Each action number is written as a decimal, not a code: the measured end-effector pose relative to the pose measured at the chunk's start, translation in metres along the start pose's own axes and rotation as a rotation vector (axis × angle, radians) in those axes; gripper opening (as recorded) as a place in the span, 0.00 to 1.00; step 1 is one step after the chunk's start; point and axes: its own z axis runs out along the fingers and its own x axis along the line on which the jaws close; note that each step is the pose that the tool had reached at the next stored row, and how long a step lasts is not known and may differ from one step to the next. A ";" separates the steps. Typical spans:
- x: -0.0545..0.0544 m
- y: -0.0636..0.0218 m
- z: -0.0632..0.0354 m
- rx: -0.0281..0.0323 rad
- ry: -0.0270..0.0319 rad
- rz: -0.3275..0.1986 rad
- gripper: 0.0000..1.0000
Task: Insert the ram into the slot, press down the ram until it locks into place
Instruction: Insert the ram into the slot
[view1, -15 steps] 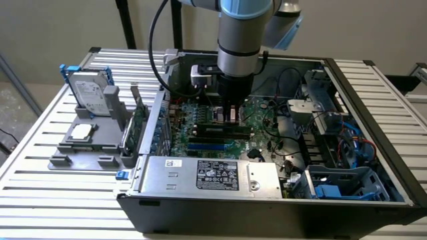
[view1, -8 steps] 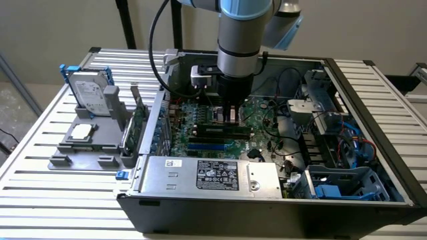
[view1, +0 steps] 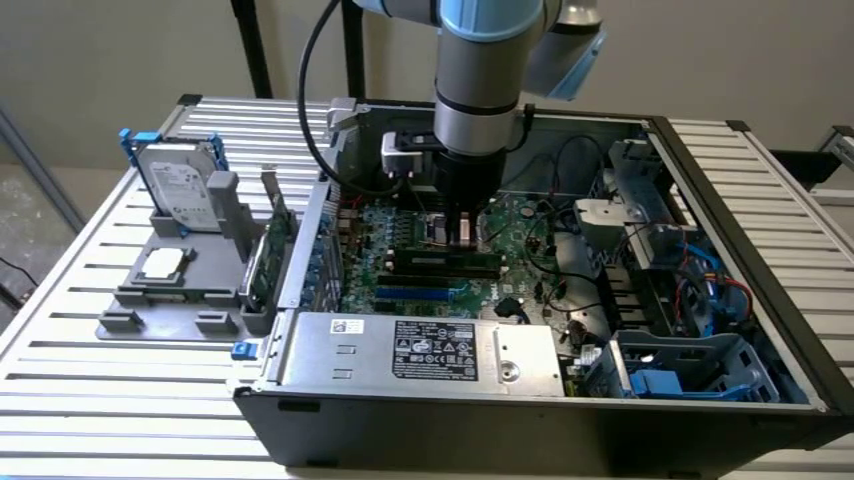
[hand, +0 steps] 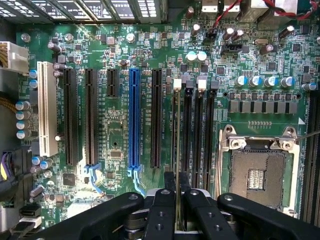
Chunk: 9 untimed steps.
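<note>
We judge insertion in hand: the pincer clamps the ram edge-on along the slot (one of several alike); locking needs a straight, even push.

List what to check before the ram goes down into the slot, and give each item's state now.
1. Grip: ok, the claw is closed on the ram.
2. Alignment: ok, the ram runs parallel with the slot.
3. Position: ok, the ram's end points at the white latch.
4. White latch open: cannot tell.
5. Ram height above the slot: cannot tell.
6. Red-black cable away from the slot: ok.
</note>
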 end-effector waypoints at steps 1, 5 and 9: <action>0.000 0.0000 0.0003 -0.0001 0.0005 0.000 0.14; 0.000 0.0002 0.0018 0.0000 0.0020 0.000 0.14; -0.001 0.0003 0.0022 -0.0001 0.0024 0.000 0.14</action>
